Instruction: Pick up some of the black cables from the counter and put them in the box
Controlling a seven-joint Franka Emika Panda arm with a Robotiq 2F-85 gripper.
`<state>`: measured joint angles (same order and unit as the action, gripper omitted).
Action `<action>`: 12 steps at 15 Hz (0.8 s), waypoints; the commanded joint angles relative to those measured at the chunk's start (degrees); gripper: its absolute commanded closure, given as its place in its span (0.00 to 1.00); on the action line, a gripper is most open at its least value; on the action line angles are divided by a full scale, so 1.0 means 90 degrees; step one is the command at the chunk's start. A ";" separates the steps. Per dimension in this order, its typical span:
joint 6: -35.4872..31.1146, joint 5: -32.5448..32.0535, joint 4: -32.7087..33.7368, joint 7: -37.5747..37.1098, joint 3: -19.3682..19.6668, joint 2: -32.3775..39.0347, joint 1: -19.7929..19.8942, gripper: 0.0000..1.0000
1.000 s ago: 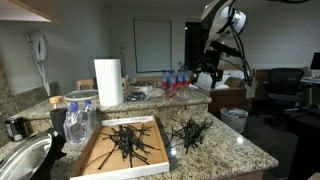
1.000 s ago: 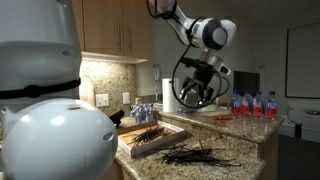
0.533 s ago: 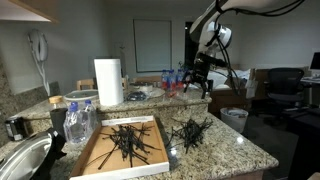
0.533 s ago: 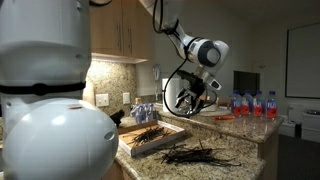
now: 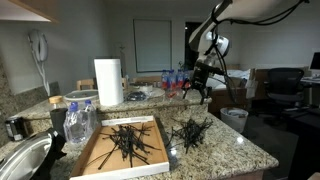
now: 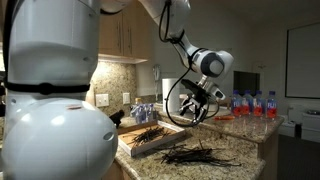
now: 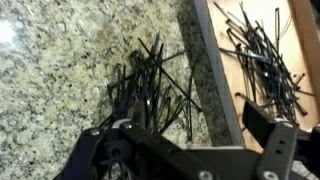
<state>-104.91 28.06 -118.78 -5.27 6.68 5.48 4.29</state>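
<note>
Black cables [image 5: 190, 133] on counter [image 5: 237, 152], directly below hovering tool [image 5: 196, 93].

Arm [image 6: 208, 63] is built of white rounded links; black gripper [image 6: 192, 104] and looped black wiring [image 6: 170, 97] are seen.

No legible text, labels, brands, numbers or signs in any view.
</note>
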 commanded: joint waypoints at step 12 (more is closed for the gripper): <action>-0.1743 -0.0072 -0.0365 -0.3438 -0.0069 0.1269 -0.0283 0.00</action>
<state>-118.82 28.21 -120.31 -31.31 6.06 15.65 2.26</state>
